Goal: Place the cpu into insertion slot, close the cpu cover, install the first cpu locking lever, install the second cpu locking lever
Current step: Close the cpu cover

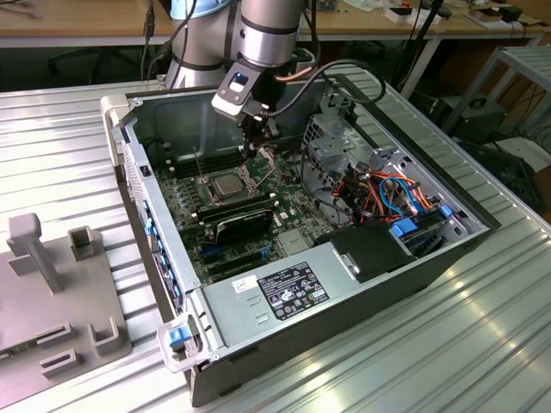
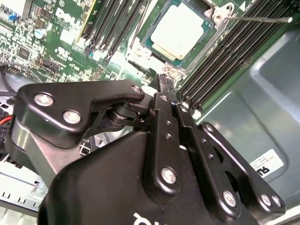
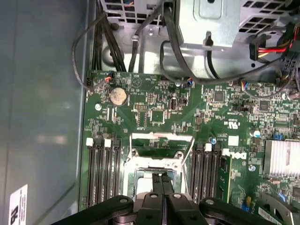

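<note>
Gripper (image 2: 163, 83) pinched shut and empty, just above the cpu (image 2: 180, 28) seated in its slot (image 3: 140, 165), cover (image 3: 161, 139) standing open, closed tips probably for pushing it.

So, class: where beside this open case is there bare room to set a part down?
Bare table lies on the exterior view's right of the case, and on the left, bordered by case and grey fixture. Inside is crowded: cables, slots around the cpu.
</note>
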